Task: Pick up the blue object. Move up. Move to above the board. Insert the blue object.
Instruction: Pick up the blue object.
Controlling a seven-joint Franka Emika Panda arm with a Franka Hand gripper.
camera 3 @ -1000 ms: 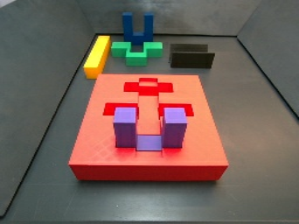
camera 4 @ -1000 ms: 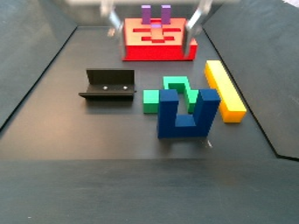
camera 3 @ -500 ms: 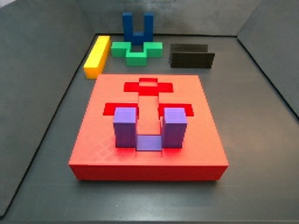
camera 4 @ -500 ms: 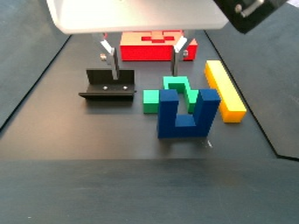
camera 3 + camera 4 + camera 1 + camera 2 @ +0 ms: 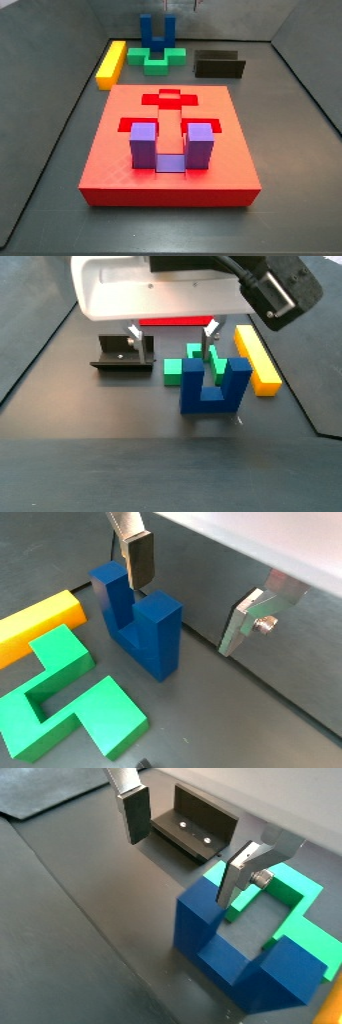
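While nothing of the task is looking done yet, the dark blue U-shaped block (image 5: 138, 624) is standing on the dark floor in a wrist view, prongs up, with the gripper (image 5: 195, 590) spread wide and gripping nothing; one padded finger (image 5: 140, 558) is hanging just beside a prong, and a green block (image 5: 67, 699) and a yellow bar (image 5: 38, 620) are lying nearby

Looking through another wrist view, the blue object (image 5: 249, 946) is sitting beneath and a little off from the open jaws, near the fixture (image 5: 198, 823)

Seen from a side view, the gripper (image 5: 174, 334) is hovering just behind the blue object (image 5: 214, 384), so the grasp, lift, carry and insertion are all remaining

Across a side view, the large flat red board (image 5: 170, 150) is lying well apart from the blue object (image 5: 156, 34), already carrying a purple U-shaped block (image 5: 170, 146)
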